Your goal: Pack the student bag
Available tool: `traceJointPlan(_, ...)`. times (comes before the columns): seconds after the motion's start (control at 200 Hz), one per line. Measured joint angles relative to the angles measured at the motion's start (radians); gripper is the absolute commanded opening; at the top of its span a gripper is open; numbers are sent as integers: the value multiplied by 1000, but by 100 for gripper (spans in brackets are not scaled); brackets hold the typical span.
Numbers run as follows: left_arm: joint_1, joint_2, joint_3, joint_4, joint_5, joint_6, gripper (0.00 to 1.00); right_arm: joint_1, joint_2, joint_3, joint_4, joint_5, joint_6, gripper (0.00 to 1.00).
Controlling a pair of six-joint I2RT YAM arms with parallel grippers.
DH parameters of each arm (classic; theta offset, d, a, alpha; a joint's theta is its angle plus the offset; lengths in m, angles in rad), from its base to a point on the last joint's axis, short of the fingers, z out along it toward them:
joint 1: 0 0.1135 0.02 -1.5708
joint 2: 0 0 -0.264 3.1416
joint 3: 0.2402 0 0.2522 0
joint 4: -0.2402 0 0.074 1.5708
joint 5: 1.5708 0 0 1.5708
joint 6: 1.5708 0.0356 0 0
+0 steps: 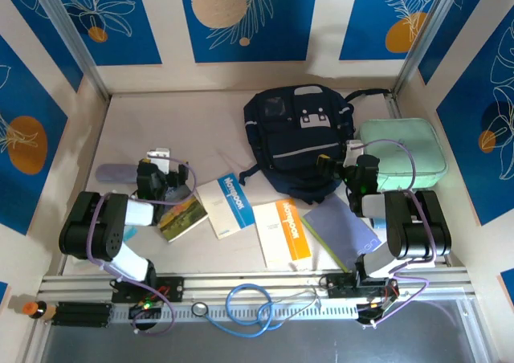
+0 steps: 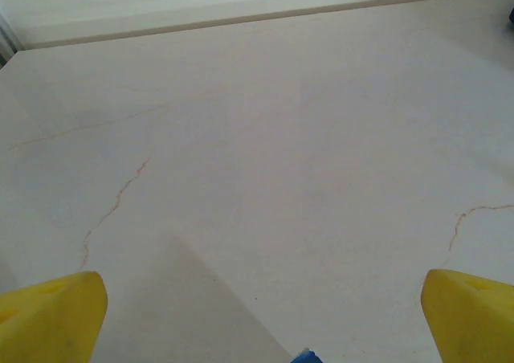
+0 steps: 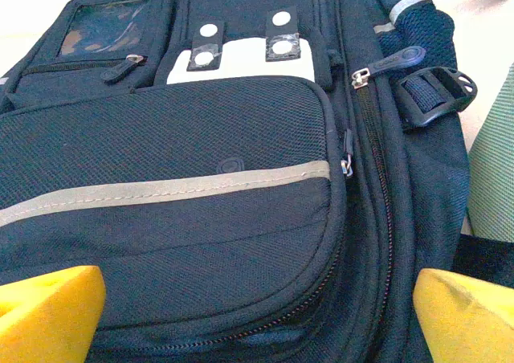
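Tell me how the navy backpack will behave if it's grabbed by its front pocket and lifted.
The backpack is soft woven fabric lying flat, so it will probably sag rather than lift stiffly. Its loose straps and buckle would likely dangle and snag.

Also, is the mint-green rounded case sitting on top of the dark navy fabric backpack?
No, the mint-green rounded case lies on the table beside the dark navy fabric backpack, toward the right arm's side.

My 2 arms, left arm and right arm, are black with white links. I see lilac cables and yellow fingertips.
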Motion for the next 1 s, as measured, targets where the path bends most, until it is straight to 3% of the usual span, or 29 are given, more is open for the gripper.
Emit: traceJointPlan(1.0, 0, 0, 0, 0, 0, 0, 100, 0, 2, 7, -16, 0, 0, 99)
